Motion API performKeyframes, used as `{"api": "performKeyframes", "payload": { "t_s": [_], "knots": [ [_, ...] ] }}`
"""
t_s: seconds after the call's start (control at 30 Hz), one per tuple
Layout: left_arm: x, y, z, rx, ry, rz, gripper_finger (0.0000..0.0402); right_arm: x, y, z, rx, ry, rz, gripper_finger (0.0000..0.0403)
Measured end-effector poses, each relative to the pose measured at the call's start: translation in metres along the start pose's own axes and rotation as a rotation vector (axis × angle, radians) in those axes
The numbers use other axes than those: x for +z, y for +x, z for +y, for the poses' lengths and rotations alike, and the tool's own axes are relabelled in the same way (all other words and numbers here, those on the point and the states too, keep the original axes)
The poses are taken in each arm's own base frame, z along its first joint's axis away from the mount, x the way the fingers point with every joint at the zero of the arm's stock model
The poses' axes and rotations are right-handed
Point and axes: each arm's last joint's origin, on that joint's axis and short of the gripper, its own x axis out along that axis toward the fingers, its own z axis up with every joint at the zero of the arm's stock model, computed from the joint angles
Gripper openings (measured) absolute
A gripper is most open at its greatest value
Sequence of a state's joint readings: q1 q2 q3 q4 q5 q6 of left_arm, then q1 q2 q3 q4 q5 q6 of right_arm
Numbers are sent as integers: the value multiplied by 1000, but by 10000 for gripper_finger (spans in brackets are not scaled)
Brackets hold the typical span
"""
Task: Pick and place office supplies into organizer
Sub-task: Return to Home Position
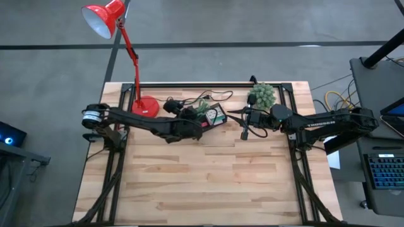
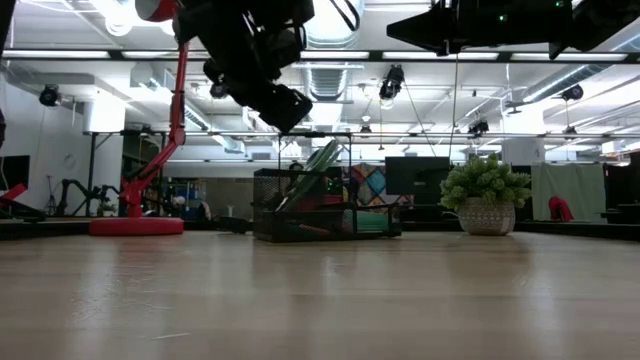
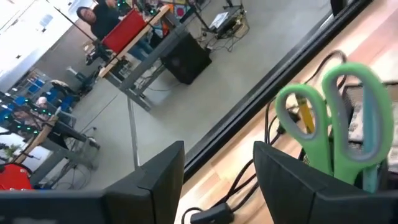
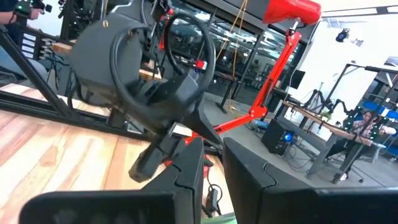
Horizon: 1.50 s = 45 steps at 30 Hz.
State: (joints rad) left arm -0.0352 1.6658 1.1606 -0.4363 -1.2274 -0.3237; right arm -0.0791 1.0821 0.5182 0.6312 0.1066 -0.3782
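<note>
Left hand (image 3: 219, 152), fingers apart, is hovering by the organizer's (image 2: 300, 228) green-handled scissors (image 3: 341, 163), probably light, stiff, easiest gripped at their loops.

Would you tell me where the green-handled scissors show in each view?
High view: green-handled scissors, a small green patch in the black mesh organizer, rear centre.
Low view: handles slanting up from the organizer, centre.
Left wrist view: handles large, close ahead.
Right wrist view: a sliver of green handle, bottom edge, centre.
Shared landmark: red desk lamp, except left wrist.

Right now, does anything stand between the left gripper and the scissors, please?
Nothing visible: the left gripper hangs open near the green scissors standing in the organizer; the right gripper is by the plant.
</note>
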Motion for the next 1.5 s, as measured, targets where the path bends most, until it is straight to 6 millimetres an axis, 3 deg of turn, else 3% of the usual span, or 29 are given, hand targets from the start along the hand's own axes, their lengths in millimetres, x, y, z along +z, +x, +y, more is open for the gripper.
{"api": "performKeyframes", "payload": {
  "t_s": [0.17, 0.37, 0.5, 0.6, 0.77, 1.0, 1.17, 1.5],
  "knots": [
    [4, -10, 2, -111, -32, 5, 161, 0, 0, 0, 0, 0, 0, 52],
    [0, -31, -10, -379, 17, 35, 80, -1, 0, 0, 2, 0, 5, 52],
    [-5, -48, -21, -571, 90, -50, 12, -1, 0, 0, 3, 2, 7, 52],
    [-7, -59, -20, -808, 46, -206, 8, 0, -1, 0, 1, 5, 3, 52],
    [-25, -65, 8, -1056, -35, -489, 1, 3, -4, -1, 3, 122, 3, 52],
    [-66, -65, 67, -1035, -57, -579, 1, 3, -24, 12, 86, 120, 58, 52],
    [-84, -67, 110, -1002, -133, -704, 1, 6, -41, 21, 55, 137, 49, 52],
    [-139, -64, 131, -1071, -166, -792, 1, 0, -79, 36, -54, 83, 31, 52]
  ]
}}
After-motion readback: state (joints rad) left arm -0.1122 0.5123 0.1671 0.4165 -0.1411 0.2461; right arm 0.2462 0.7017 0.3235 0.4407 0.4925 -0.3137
